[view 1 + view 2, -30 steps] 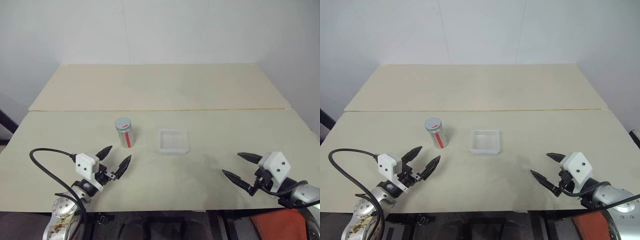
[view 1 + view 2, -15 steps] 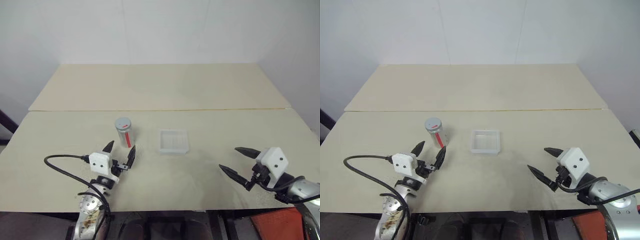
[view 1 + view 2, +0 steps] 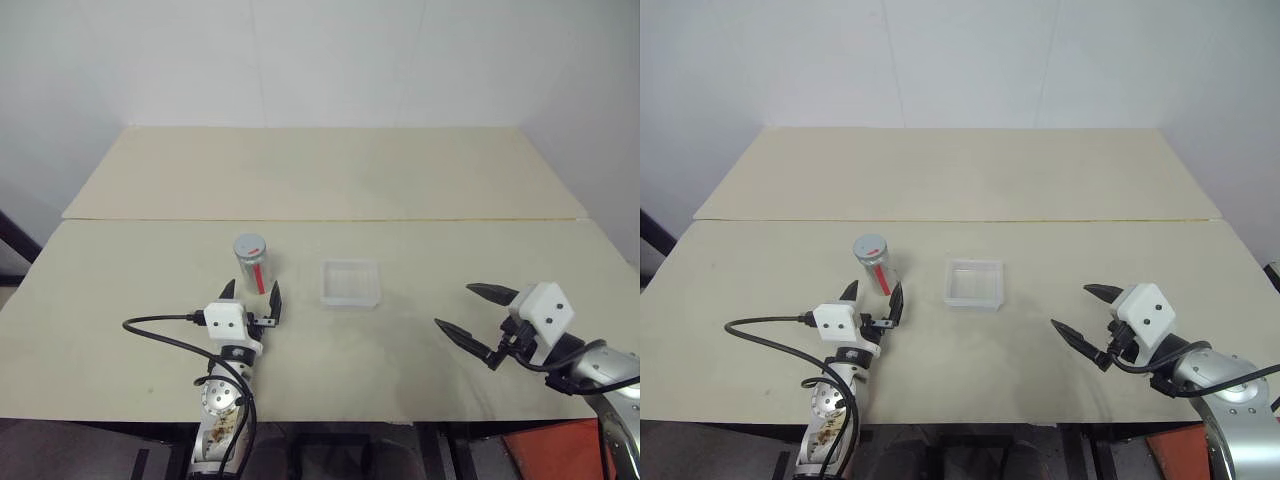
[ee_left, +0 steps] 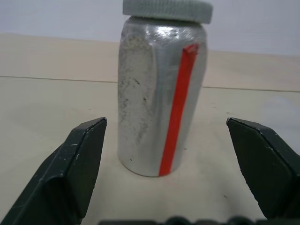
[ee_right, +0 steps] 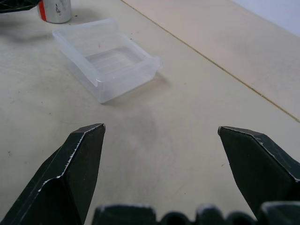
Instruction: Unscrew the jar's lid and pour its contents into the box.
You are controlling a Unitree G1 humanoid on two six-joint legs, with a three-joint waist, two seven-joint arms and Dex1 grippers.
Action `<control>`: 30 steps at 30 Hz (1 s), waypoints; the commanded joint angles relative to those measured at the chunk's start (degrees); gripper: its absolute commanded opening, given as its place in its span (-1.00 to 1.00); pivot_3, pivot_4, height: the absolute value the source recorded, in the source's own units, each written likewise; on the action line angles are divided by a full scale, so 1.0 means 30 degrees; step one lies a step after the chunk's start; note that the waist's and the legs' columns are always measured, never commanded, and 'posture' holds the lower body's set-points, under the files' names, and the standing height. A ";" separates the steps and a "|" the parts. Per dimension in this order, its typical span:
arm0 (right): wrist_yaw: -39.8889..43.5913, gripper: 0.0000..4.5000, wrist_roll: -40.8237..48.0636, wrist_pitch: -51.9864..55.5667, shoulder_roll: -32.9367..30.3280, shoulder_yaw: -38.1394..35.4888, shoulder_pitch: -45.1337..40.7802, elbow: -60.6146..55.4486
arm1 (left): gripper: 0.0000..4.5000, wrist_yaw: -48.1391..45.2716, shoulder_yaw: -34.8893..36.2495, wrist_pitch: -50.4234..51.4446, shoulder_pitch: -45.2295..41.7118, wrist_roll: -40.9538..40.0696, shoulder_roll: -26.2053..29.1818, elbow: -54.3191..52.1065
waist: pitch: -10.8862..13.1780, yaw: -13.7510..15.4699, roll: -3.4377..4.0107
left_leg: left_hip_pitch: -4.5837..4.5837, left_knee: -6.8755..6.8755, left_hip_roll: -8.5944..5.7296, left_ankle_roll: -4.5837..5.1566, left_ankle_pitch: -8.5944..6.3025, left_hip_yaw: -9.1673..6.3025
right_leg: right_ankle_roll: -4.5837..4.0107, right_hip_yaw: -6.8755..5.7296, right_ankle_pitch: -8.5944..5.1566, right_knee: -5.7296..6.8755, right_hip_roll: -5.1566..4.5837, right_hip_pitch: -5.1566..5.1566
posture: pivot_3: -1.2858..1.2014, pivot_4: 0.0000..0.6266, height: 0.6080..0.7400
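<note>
On the table (image 3: 420, 190) in front of me stand one jar (image 3: 251, 266) and one box (image 3: 349, 283), side by side but apart, the jar upright with its one lid (image 4: 167, 9) screwed on. My left gripper (image 3: 249, 294) sits just short of the jar, its two fingers spread wide and touching nothing. My right gripper (image 3: 472, 309), also spread wide and empty, hangs well to the right of the box.

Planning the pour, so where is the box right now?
In the left eye view the box sits near the table's middle, just right of the jar and apart from it, ahead of the gap between both hands.
</note>
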 commanded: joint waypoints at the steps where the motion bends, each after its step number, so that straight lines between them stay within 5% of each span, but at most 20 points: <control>1: -0.0413 1.00 -0.0056 -0.0011 -0.0078 -0.0121 -0.0281 -0.0749 | 0.98 0.0501 -0.0472 -0.0901 -0.0796 0.0652 -0.0228 0.0313 | 0.0000 0.0009 0.0000 | -0.0003 0.0003 0.0000 0.0000 0.0001 -0.0001 | 0.0000 -0.0004 0.0000 0.0001 0.0000 -0.0001 | 0.03 -0.52 1.00; 30: -0.1104 1.00 -0.0372 -0.0286 0.0136 -0.0198 0.0489 -0.1315 | 0.98 0.3697 0.0016 -0.2744 -0.4701 0.2205 0.0277 0.5060 | 0.0003 0.0194 -0.0005 | -0.0016 0.0011 -0.0003 -0.0004 0.0005 0.0000 | 0.0008 -0.0024 0.0004 0.0005 0.0001 -0.0004 | 0.03 -0.52 1.00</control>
